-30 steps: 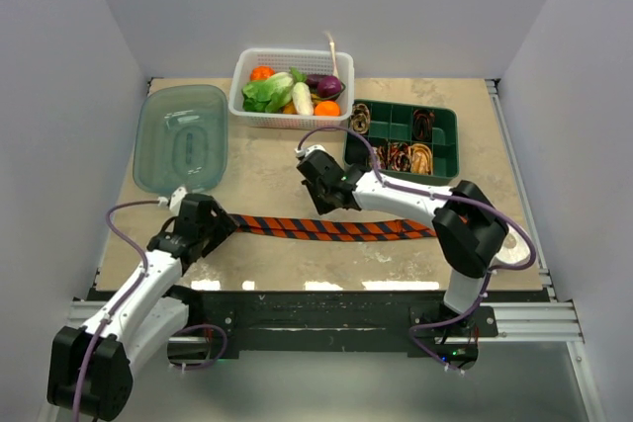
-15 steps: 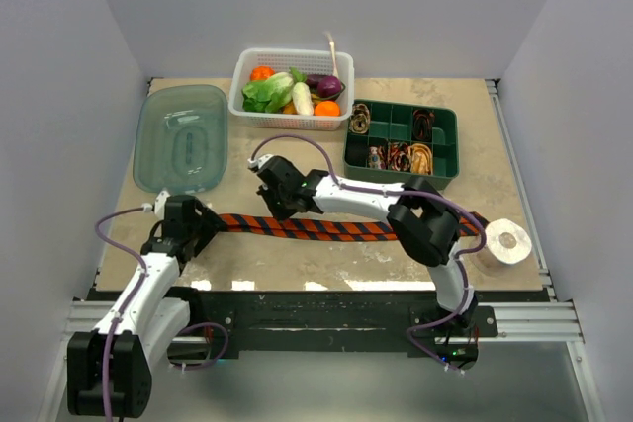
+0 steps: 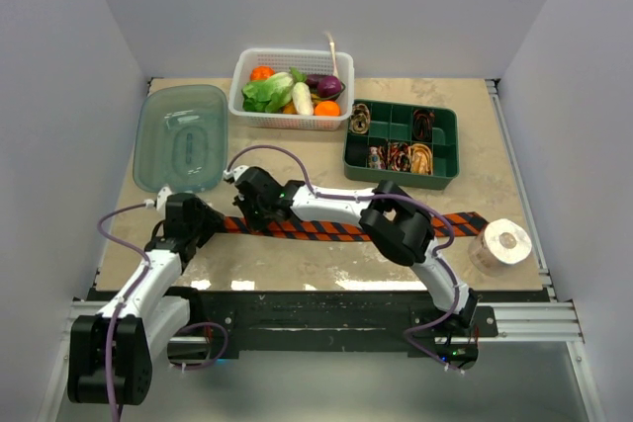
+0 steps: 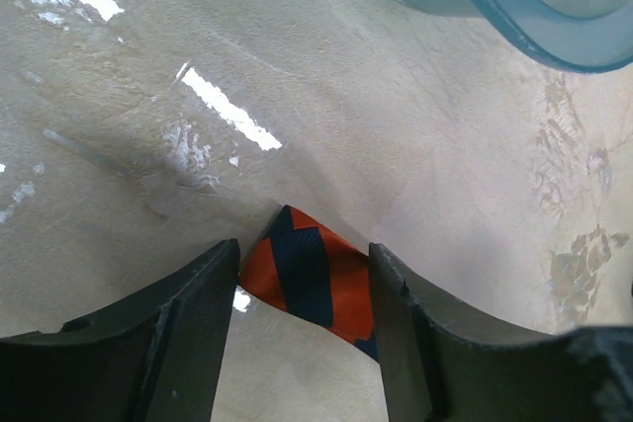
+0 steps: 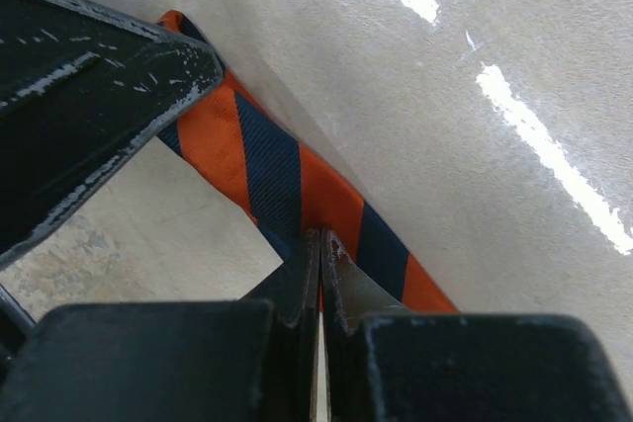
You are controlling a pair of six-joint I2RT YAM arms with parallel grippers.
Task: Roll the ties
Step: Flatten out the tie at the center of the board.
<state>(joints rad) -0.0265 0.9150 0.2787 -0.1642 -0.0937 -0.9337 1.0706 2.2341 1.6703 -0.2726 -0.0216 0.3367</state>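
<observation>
We see the table [image 3: 297, 262] bearing the tie [image 3: 331, 231] flat, long axis left-right, pointed tip leftward; that tip lies between our left gripper's [image 4: 302, 250] wide-spread jaws; our right gripper [image 5: 319, 241] rests its closed fingertips on the tie just beside.

Left arm [image 3: 146, 282], right arm [image 3: 331, 203]: white links, black joints, looping lavender cables [image 3: 259, 152]; 2 matte black fingers [image 4: 188, 333] each.
</observation>
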